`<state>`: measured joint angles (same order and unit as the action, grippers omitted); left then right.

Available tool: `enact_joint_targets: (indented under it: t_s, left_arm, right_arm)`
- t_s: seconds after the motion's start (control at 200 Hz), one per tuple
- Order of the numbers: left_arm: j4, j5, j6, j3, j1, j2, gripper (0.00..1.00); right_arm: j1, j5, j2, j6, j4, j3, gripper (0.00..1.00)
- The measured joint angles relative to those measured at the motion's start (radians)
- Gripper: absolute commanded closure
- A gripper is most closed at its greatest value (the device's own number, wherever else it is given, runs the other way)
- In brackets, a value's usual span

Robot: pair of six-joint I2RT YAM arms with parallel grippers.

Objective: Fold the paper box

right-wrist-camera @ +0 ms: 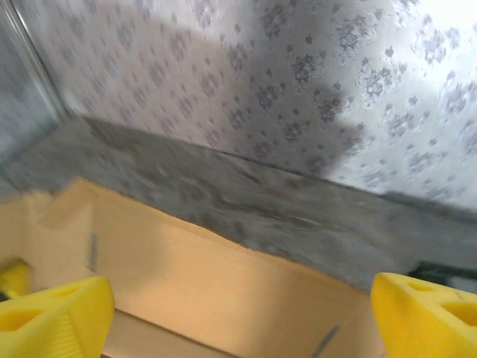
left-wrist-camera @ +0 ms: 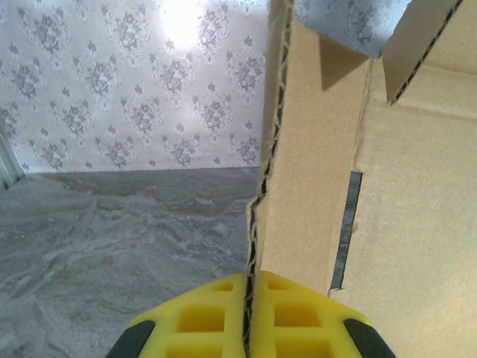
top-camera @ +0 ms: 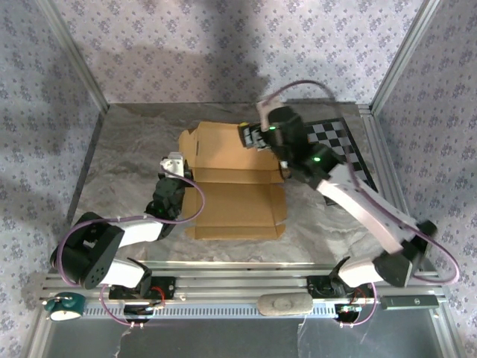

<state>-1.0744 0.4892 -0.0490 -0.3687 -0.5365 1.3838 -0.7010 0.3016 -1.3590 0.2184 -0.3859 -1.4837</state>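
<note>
Cardboard sits clamped between the yellow pads point(left-wrist-camera: 298, 321) of our left gripper point(left-wrist-camera: 250, 319): a side flap of the paper box point(top-camera: 235, 190), rising upright just ahead of them. Our right gripper point(right-wrist-camera: 246, 309) hangs spread wide, the open box's far panel beneath its fingers.

A black-and-white checkerboard point(top-camera: 344, 142) lies flat at the far right of my grey marbled table cover point(top-camera: 127, 156). Floral-patterned wallpaper point(top-camera: 209, 45) closes in three sides, with metal corner posts point(top-camera: 74, 52) rising from the table. On the near aluminium rail point(top-camera: 223, 287), a small teal round object point(top-camera: 63, 306) sits at the left end and a grey oblong piece point(top-camera: 283, 304) near the middle.
</note>
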Motion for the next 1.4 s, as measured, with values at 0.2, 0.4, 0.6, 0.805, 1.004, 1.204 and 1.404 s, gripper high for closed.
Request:
enact_joint_targets:
  t_s: [0.2, 0.4, 0.6, 0.805, 1.004, 1.204, 1.404]
  left_arm:
    - [-0.040, -0.007, 0.027, 0.015, 0.000, 0.000, 1.00]
    - [-0.057, -0.008, 0.046, 0.021, 0.000, 0.000, 1.00]
    - [-0.060, -0.012, 0.061, 0.025, 0.000, -0.001, 1.00]
    - [-0.060, -0.019, 0.068, 0.026, 0.000, -0.002, 1.00]
    - [-0.060, -0.019, 0.076, 0.026, 0.000, -0.002, 1.00]
    - [-0.061, -0.019, 0.076, 0.026, 0.000, -0.002, 1.00]
    - [-0.063, -0.022, 0.079, 0.027, 0.000, 0.008, 1.00]
  right_arm:
    - [0.196, -0.313, 0.021, 0.664, 0.084, 0.152, 0.17]
    - [0.142, -0.396, -0.077, 1.093, 0.177, 0.221, 0.16]
    - [0.215, -0.454, -0.185, 1.327, 0.283, 0.152, 0.17]
    - [0.278, -0.552, -0.364, 1.480, 0.380, 0.069, 0.22]
    - [0.293, -0.608, -0.446, 1.538, 0.393, 0.028, 0.44]
    - [0.293, -0.639, -0.446, 1.575, 0.471, 0.089, 0.69]
    - [0.292, -0.635, -0.444, 1.571, 0.533, 0.180, 1.00]
